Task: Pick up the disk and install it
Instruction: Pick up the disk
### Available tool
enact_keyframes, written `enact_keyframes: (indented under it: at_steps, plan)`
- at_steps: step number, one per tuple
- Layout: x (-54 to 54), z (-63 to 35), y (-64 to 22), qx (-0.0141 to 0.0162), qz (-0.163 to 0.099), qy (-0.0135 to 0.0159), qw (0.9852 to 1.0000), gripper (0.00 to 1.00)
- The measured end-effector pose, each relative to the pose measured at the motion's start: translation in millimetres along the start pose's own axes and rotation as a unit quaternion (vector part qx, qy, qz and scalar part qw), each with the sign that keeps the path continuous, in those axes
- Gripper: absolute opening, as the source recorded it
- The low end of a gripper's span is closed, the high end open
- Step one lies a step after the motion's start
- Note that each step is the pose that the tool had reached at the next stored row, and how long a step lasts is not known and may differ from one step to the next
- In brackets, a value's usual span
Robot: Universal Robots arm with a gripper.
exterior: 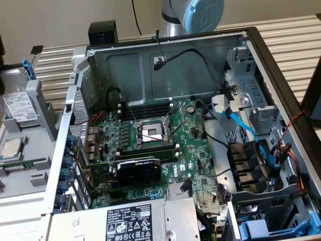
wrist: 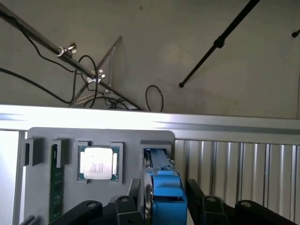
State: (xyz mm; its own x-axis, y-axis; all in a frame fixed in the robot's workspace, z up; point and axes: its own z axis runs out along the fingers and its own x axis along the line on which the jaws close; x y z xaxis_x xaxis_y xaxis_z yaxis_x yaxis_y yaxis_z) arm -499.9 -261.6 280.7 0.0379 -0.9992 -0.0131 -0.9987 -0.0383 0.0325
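Gripper point(wrist: 164, 194) fingers spread wide, disk point(wrist: 166, 187) (blue frame, standing on edge) between them, by grey tray's point(wrist: 131, 137) edge.

Soft, even indoor light, faint glare

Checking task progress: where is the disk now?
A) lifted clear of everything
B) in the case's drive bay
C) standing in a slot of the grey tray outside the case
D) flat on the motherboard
C: the disk stands slotted in the grey tray next to the processor chip, outside the computer case.
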Motion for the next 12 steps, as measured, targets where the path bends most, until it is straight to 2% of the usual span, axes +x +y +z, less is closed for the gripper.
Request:
enact_keyframes:
  at_steps: [12]
  plan:
    - [0.0, 1.0, 0.0, 0.0004, 0.000, 0.0002, 1.0000, 0.51]
